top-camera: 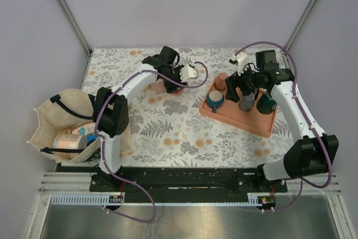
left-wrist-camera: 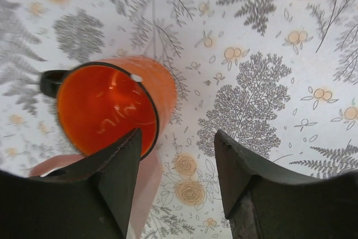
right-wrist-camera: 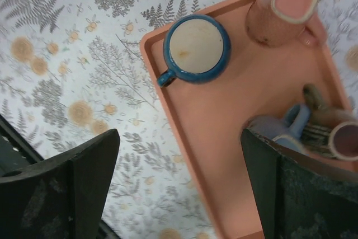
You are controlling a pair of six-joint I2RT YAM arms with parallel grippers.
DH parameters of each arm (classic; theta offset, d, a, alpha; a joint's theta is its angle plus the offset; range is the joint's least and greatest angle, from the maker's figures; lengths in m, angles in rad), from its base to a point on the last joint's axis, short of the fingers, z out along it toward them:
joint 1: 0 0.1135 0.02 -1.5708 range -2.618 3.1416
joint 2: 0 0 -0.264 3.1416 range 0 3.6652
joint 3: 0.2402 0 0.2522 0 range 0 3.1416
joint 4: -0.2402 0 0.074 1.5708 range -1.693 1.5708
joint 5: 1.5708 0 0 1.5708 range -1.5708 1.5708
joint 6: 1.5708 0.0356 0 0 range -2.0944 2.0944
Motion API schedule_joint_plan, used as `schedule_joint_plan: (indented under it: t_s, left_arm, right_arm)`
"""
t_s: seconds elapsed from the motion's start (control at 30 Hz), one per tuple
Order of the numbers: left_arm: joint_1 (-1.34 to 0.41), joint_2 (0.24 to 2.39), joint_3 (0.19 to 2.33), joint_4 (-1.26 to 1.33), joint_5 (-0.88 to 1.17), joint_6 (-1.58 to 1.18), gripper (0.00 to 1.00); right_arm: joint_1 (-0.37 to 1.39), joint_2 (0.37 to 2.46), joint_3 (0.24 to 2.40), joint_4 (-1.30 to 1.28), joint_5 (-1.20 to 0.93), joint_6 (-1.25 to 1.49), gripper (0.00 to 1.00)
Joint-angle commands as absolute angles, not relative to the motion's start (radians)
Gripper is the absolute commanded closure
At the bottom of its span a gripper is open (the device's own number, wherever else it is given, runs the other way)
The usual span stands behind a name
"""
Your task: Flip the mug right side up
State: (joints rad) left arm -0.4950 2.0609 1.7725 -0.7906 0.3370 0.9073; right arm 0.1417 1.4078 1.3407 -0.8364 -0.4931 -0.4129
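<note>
Orange mug (left-wrist-camera: pixel 106 107) mouth up; left gripper (left-wrist-camera: pixel 178 135) parted, empty, one finger beside rim: retreat may clip, topple mug. Right gripper (right-wrist-camera: pixel 179 135) wide, empty.

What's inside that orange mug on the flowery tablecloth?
Nothing shows inside the orange mug: only its glossy orange wall and bottom. A finger of the left gripper covers the near edge of its rim.
</note>
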Motion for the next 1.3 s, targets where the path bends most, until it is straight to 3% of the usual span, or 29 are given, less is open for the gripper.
schedule_joint_plan:
  t_s: [0.0,0.13,0.2,0.27,0.43,0.57,0.67,0.83,1.13,1.27]
  left_arm:
    - [-0.511,1.876,1.764,-0.7,0.413,0.807,0.41]
    - [-0.52,1.667,1.616,-0.672,0.46,0.818,0.39]
    - [-0.522,1.545,1.505,-0.597,0.472,0.764,0.33]
    - [-0.525,1.455,1.43,-0.549,0.447,0.656,0.27]
    - [-0.523,1.35,1.309,-0.488,0.304,0.34,0.26]
    - [-0.525,1.315,1.212,-0.405,0.232,0.059,0.27]
    - [-0.525,1.287,1.163,-0.348,0.258,0.067,0.27]
    - [-0.522,1.309,1.201,-0.367,0.178,0.094,0.28]
    - [-0.514,1.287,1.181,-0.357,0.241,0.095,0.28]
    - [-0.514,1.289,1.189,-0.371,0.252,0.115,0.28]
  right_arm:
    - [0.13,1.501,1.443,-0.808,-0.546,-0.761,0.01]
    - [0.12,1.708,1.683,-0.96,-0.586,-0.791,0.11]
    - [0.121,1.837,1.874,-1.115,-0.594,-0.822,0.18]
    - [0.124,1.903,1.924,-1.102,-0.542,-0.717,0.21]
    - [0.17,1.749,1.634,-0.748,-0.294,-0.376,0.12]
    - [0.271,1.62,1.4,-0.707,-0.118,-0.183,0.08]
    - [0.304,1.568,1.295,-0.721,-0.094,-0.049,0.05]
    - [0.339,1.583,1.244,-0.694,-0.083,0.044,0.06]
    - [0.36,1.709,1.307,-0.655,-0.084,0.083,0.14]
    - [0.362,1.715,1.301,-0.649,-0.106,0.075,0.11]
